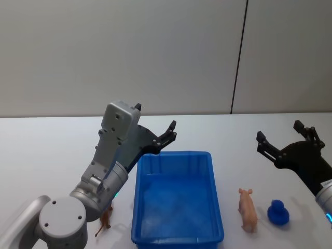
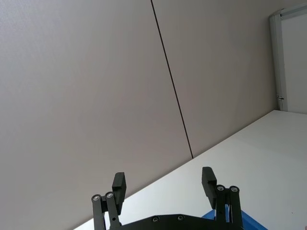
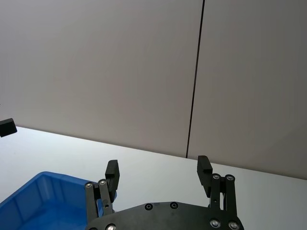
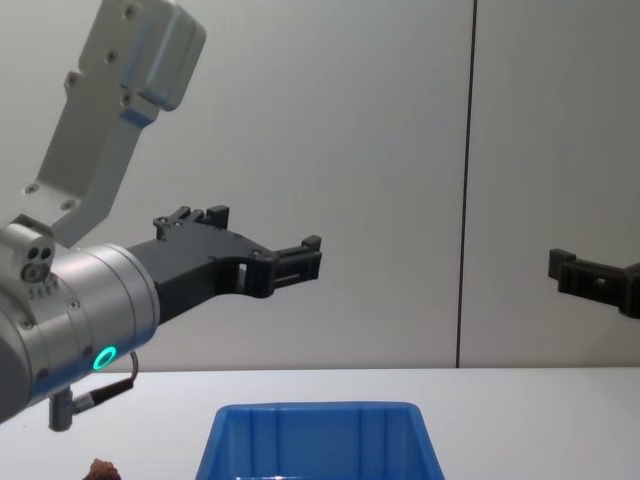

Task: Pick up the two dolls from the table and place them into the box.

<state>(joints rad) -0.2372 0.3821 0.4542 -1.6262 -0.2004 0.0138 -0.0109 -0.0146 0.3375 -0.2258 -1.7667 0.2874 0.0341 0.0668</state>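
Note:
The blue box (image 1: 140,179) stands in the middle of the white table (image 1: 52,150); it holds no toy. A small reddish-brown doll (image 1: 106,220) lies just left of the box, half hidden by my left arm, and it peeks in at the chest view's lower edge (image 4: 103,468). On the box's right lies a pink pig doll (image 1: 248,209). My left gripper (image 1: 156,116) hangs open above the box's far left corner, holding nothing. My right gripper (image 1: 279,130) is open and raised over the table, beyond the pig.
A small blue toy (image 1: 278,212) sits right of the pig. The box's rim shows in the chest view (image 4: 320,412) and the right wrist view (image 3: 29,184). A grey panelled wall (image 1: 155,52) stands behind the table.

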